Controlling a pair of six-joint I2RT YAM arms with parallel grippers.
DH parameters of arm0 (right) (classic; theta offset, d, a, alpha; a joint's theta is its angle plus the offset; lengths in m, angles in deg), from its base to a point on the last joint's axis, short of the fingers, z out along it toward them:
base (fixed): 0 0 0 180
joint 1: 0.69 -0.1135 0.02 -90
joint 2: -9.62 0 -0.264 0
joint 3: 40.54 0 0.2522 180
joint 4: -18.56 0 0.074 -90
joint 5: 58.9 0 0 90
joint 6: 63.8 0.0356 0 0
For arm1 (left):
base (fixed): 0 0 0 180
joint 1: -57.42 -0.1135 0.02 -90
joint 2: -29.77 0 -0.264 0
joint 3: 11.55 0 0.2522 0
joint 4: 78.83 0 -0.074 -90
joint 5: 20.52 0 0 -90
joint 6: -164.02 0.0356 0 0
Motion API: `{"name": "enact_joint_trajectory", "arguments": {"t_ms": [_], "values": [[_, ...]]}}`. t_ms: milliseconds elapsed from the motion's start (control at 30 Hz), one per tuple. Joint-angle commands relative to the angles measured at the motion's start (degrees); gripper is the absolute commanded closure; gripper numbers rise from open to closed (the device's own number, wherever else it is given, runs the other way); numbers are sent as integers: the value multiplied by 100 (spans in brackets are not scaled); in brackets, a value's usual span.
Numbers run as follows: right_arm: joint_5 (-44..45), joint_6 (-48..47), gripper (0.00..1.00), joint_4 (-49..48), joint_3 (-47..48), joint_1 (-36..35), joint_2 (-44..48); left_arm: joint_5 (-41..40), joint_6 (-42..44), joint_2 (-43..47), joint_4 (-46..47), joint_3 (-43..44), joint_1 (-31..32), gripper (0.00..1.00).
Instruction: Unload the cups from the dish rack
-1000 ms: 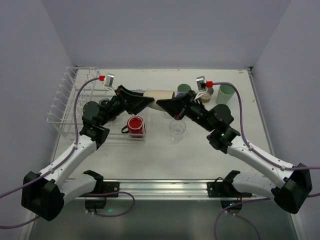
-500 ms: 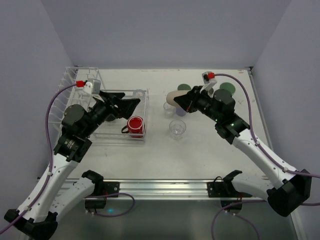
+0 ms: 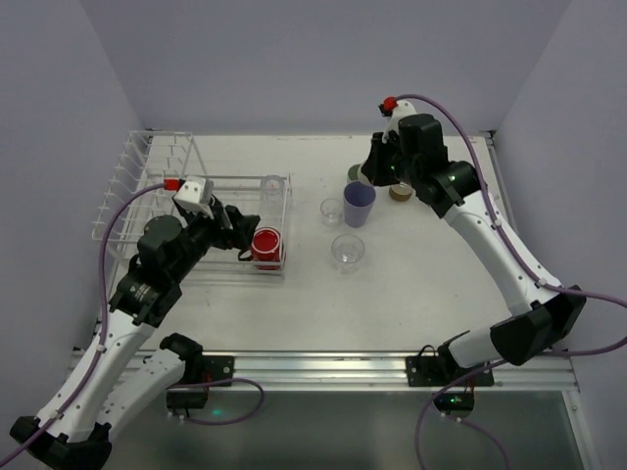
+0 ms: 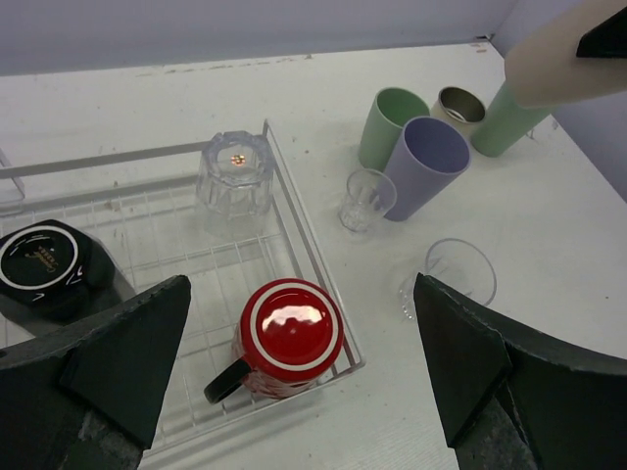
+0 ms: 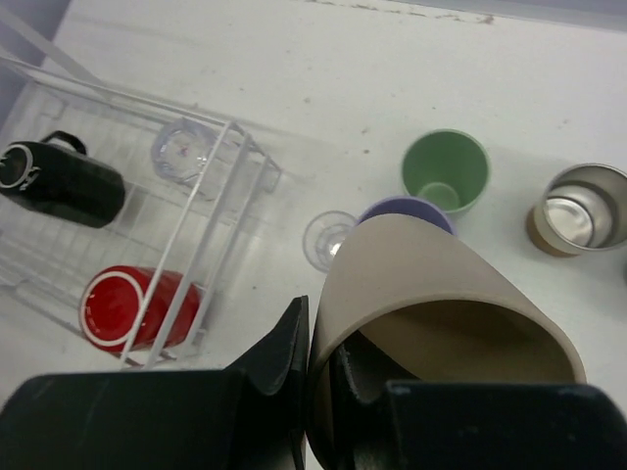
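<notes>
The left gripper (image 4: pixel 302 294) hangs over the near corner of the dish rack (image 4: pixel 294 230) with its fingers spread wide and nothing between them. Directly below it in the low basket section is the red mug (image 4: pixel 291 333), its bottom showing and its handle pointing toward the near left. A black mug (image 4: pixel 44 266) sits in the same basket further left, and an upturned clear glass (image 4: pixel 235 176) stands at the basket's far right corner. Out on the table (image 3: pixel 313 313), just right of the rack, a clear plastic cup (image 4: pixel 453 276) stands upright. Beyond it are a small clear glass (image 4: pixel 364 199) and, close beside that, a lavender cup (image 4: pixel 426 166), both mouth up. Further back the right gripper (image 5: pixel 318 362) is raised above this group, its fingers pinched on the wall of a beige cup (image 5: pixel 441 304), one finger inside the rim and one outside, with the cup tilted and its mouth facing the wrist camera. Under and behind it at the far side stand a mint green cup (image 5: pixel 446 171) and a brown cup (image 5: pixel 578 211) with a shiny metal inside, near each other.
</notes>
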Motion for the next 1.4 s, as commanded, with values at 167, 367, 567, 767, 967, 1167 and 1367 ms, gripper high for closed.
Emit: {"name": "enact_joint_trajectory", "arguments": {"t_ms": [167,367,567,767,967,1167,1367], "values": [[1525,-591,100,1533,672,282,-484,-148,238,165,14,-163,21,0],[963,-406,100,1033,-479,827,-220,-121,247,68,23,-163,21,0],[603,-195,100,365,-1219,977,-596,-121,238,-46,23,-163,21,0],[392,-37,100,-242,-1501,1004,-1124,-121,247,-195,23,-163,21,0],[514,42,97,-655,-1519,1004,-1537,-148,265,-301,-3,-154,12,0],[602,60,85,-857,-1580,934,-1810,-341,265,-529,-117,-111,-23,0],[541,86,62,-946,-1589,863,-1784,-420,265,-705,-161,-67,-41,0]]}}
